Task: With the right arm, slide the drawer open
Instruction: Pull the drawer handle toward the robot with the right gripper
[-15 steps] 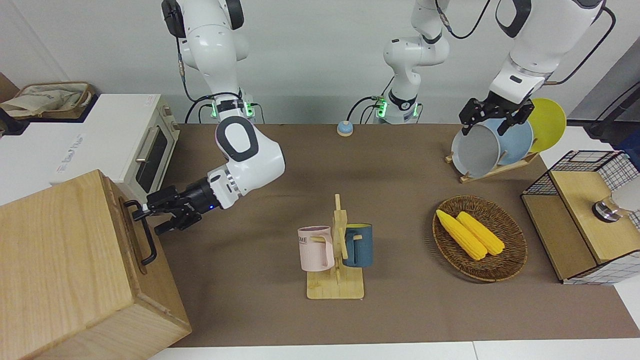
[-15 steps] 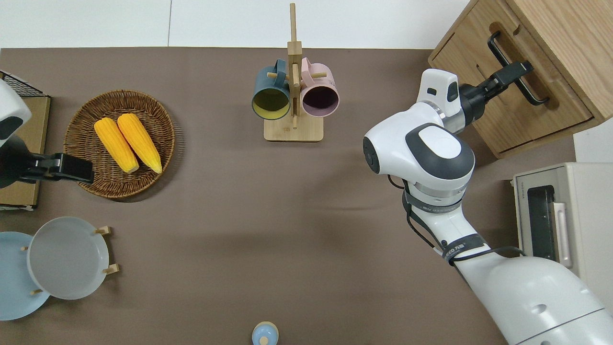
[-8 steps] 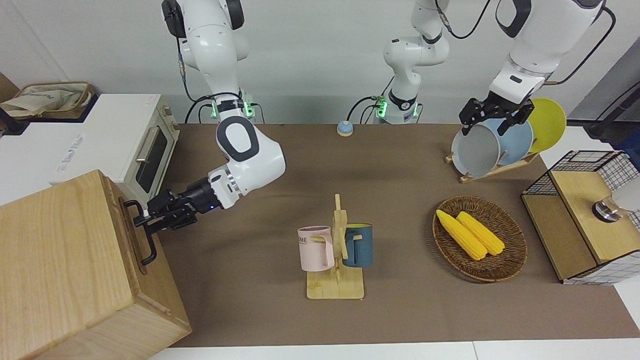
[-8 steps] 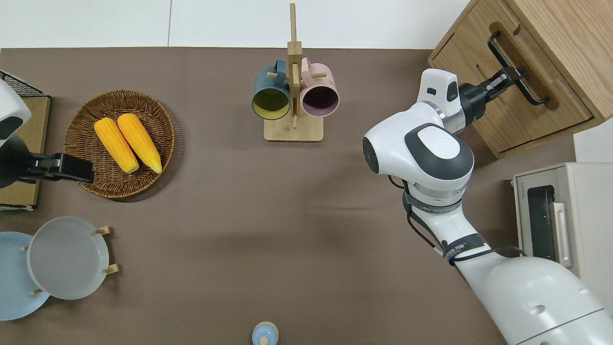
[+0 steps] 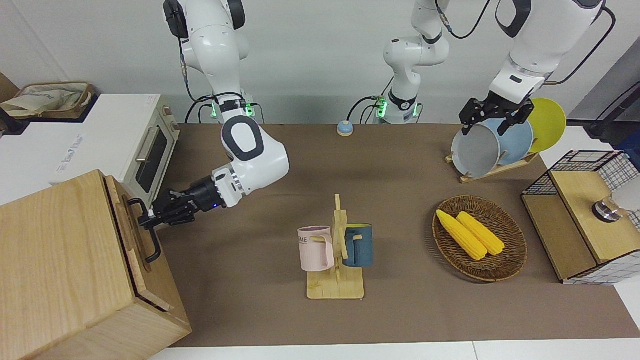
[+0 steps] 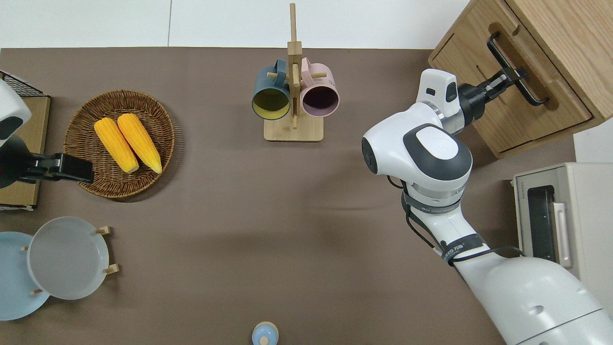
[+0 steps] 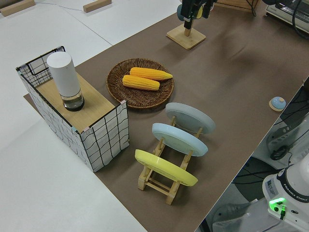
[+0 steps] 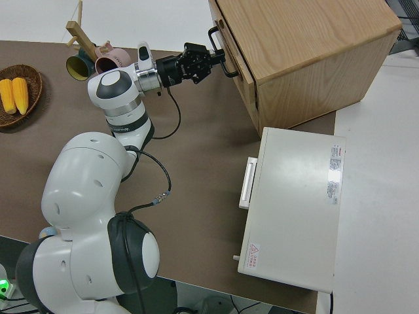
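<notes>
The drawer (image 5: 131,240) is a shallow light-wood one in the big pale cabinet (image 5: 60,260) at the right arm's end of the table. Its front stands a little out of the cabinet face. My right gripper (image 5: 146,219) is shut on the black bar handle (image 5: 151,245), near the handle's end nearer the robots. The overhead view shows the gripper (image 6: 515,75) on the handle (image 6: 500,51), and so does the right side view (image 8: 211,62). My left arm is parked, its gripper (image 5: 492,120) open.
A white toaster oven (image 5: 145,150) stands beside the cabinet, nearer the robots. A mug rack (image 5: 335,250) with two mugs is mid-table. A basket with corn (image 5: 480,237), a plate rack (image 5: 495,145) and a wire-mesh box (image 5: 585,215) are toward the left arm's end.
My right gripper closed on the handle and drew back toward the table's middle. The drawer front came a little out of the cabinet. The left arm has not moved.
</notes>
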{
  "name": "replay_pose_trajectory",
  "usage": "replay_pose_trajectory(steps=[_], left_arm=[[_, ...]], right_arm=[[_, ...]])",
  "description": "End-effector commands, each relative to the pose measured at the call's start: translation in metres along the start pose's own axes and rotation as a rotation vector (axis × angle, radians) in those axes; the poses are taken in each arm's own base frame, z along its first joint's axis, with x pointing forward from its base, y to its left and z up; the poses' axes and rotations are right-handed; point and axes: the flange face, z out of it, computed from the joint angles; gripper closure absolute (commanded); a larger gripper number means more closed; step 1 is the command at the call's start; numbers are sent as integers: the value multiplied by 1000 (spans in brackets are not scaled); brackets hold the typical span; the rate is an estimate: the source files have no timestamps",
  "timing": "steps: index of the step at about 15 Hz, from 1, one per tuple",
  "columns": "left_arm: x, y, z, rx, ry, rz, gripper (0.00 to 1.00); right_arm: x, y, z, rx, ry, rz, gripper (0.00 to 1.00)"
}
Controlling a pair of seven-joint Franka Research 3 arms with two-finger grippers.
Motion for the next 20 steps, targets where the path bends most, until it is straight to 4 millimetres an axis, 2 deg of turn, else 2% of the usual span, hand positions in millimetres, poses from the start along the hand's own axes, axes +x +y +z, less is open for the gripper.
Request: replay_pose_trajectory(steps=[1, 6, 12, 20], left_arm=[[1, -1, -4, 16, -5, 11, 7], [1, -1, -4, 16, -5, 11, 7], [1, -1, -4, 16, -5, 11, 7], [1, -1, -4, 16, -5, 11, 7]], right_arm=[[0, 7, -33, -60, -25, -61, 1000], [-1, 6, -79, -74, -56, -60, 1000], [-5, 3, -149, -65, -64, -59, 1000], [-11, 4, -207, -45, -58, -51, 1000]])
